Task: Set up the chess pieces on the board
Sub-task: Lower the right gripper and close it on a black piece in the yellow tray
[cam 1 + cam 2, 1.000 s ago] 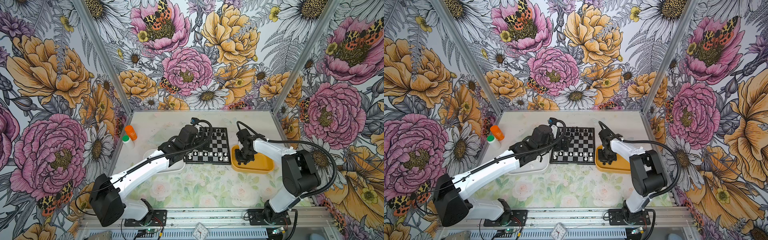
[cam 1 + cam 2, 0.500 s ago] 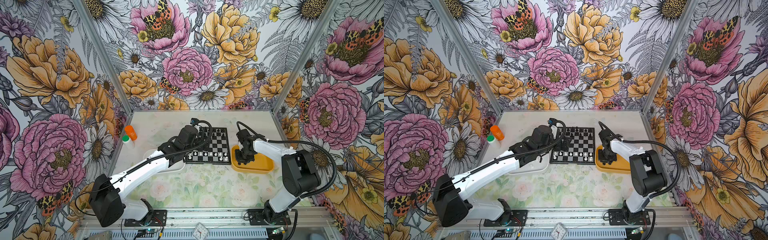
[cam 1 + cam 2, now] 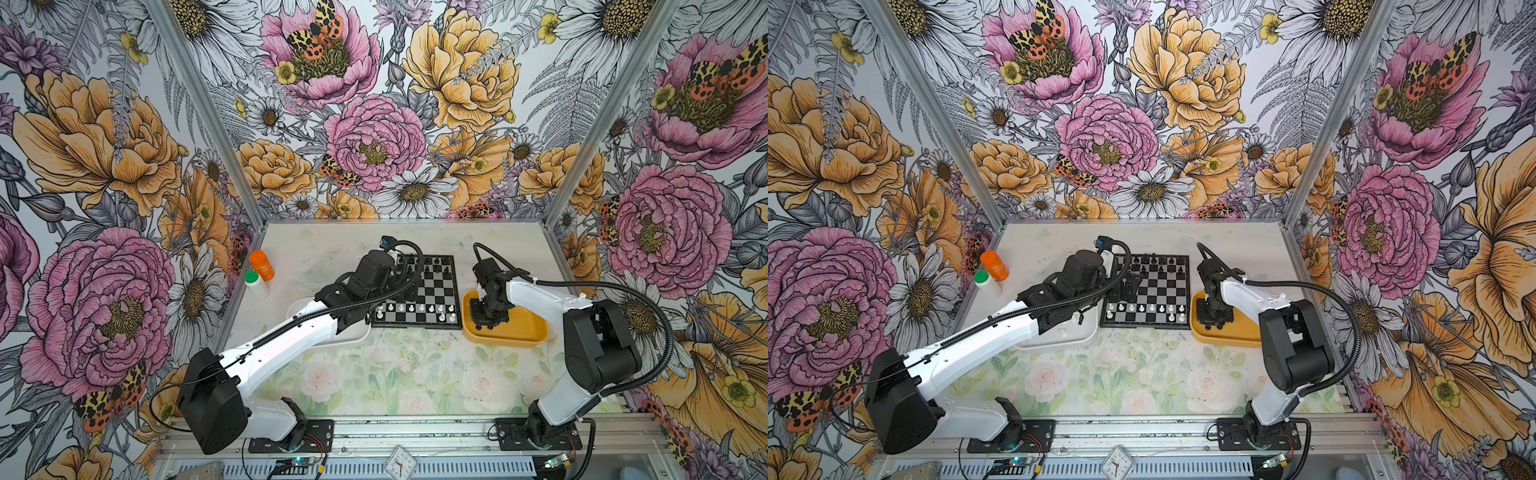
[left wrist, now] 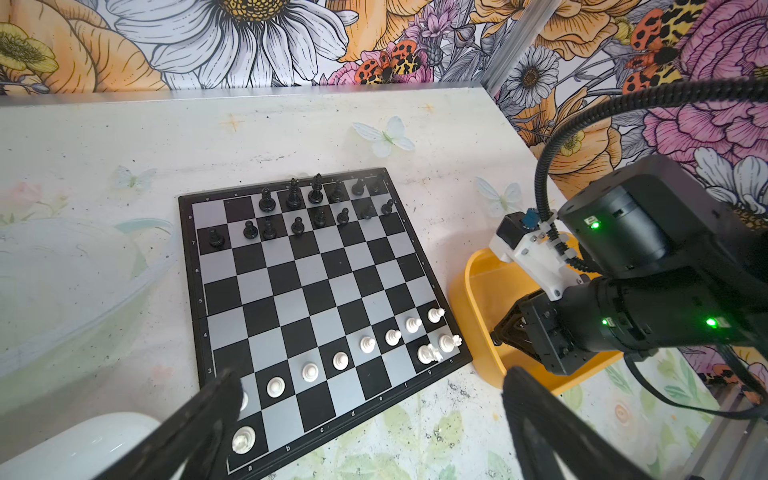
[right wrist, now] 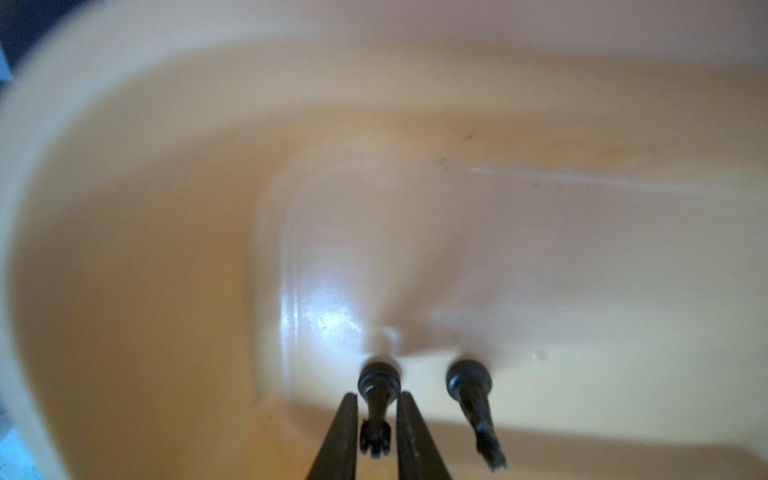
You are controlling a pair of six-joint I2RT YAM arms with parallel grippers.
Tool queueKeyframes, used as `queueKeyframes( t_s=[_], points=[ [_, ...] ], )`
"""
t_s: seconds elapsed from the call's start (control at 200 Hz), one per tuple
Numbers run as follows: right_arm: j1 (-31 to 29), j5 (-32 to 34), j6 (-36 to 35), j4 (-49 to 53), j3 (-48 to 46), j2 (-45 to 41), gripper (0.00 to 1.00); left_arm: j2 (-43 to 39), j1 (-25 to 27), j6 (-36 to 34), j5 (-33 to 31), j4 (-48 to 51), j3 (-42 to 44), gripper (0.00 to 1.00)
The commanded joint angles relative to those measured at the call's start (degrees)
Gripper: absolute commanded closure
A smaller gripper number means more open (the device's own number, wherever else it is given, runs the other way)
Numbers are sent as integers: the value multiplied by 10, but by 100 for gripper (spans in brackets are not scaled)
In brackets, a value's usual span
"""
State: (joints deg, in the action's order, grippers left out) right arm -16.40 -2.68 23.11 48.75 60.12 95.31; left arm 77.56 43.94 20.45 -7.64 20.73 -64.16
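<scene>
The board (image 3: 432, 286) (image 3: 1154, 286) (image 4: 311, 291) lies mid-table. Black chess pieces (image 4: 294, 195) fill most of its far two rows; white pawns (image 4: 340, 360) line a near row, with a few white pieces (image 4: 244, 439) behind them. My left gripper (image 3: 409, 291) (image 3: 1129, 286) (image 4: 370, 386) hangs open over the board's near left corner, holding nothing. My right gripper (image 3: 486, 320) (image 3: 1212, 318) (image 5: 378, 399) is down in the yellow tray (image 3: 523, 328) (image 5: 166, 208), shut on a black crowned piece (image 5: 379, 376). A second black piece (image 5: 473, 399) lies beside it.
A white tray (image 3: 353, 336) (image 3: 1059, 336) sits left of the board under my left arm, with a couple of white pieces (image 3: 1064, 332) in it. An orange bottle (image 3: 262, 265) and a green-capped white bottle (image 3: 254, 283) stand by the left wall.
</scene>
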Motion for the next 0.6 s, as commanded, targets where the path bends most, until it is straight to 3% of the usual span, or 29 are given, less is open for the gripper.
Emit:
queueKeyframes(
  t_s=[0.0,0.595],
  points=[
    [2,6,10,-8,-6,-2,79,-17,-6,-13,14,-4,3,1],
    [-4,7,13,10,16,-24,88,-36,-8,-10,9,-4,18,1]
  ],
)
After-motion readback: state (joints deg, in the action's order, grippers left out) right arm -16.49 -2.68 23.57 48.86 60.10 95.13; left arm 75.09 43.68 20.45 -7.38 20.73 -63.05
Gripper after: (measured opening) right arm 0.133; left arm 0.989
